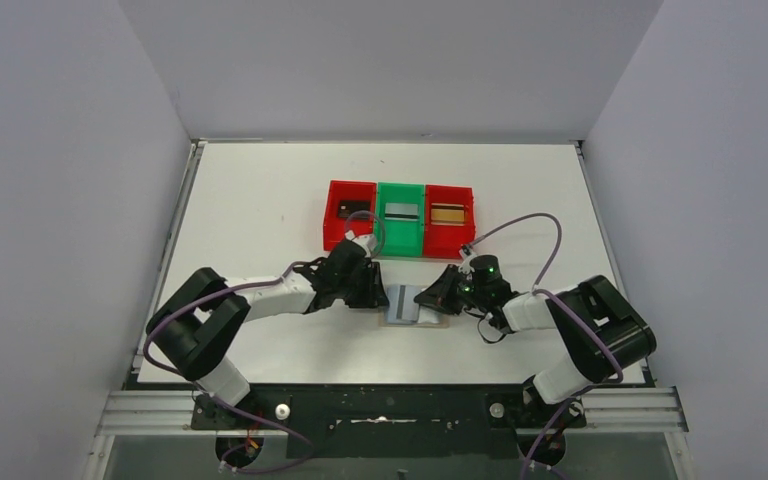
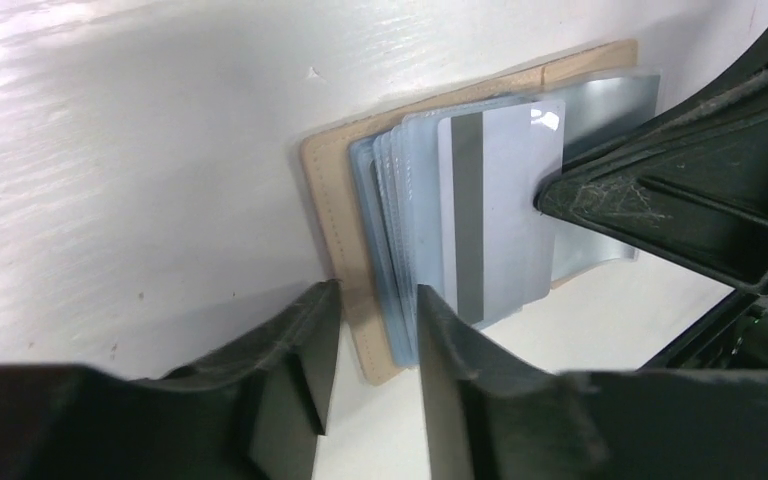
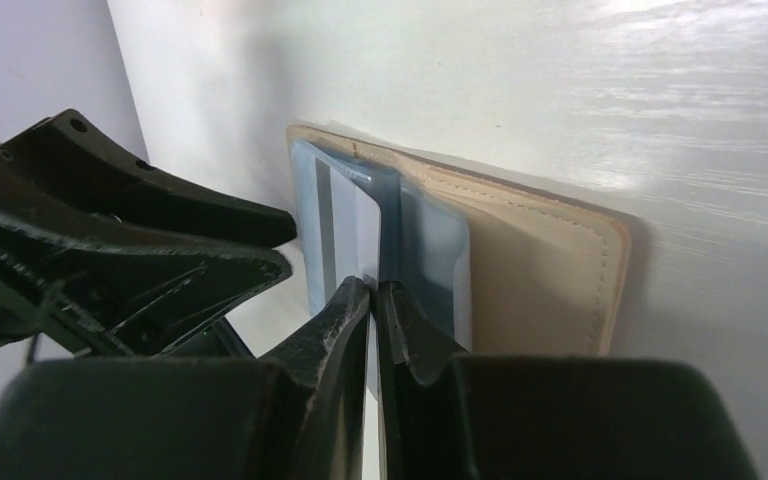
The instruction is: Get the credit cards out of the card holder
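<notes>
Bright, even overhead light filled the top view; the white table (image 1: 260, 200) showed only faint, soft shadows. In the left wrist view, glare streaked the table, a small highlight sat on the silver-grey credit card (image 2: 505, 200), and the near left gripper (image 2: 378, 305) was dark and blurred. In the right wrist view, sheen washed the table and the right gripper (image 3: 372, 295) was out of focus.
</notes>
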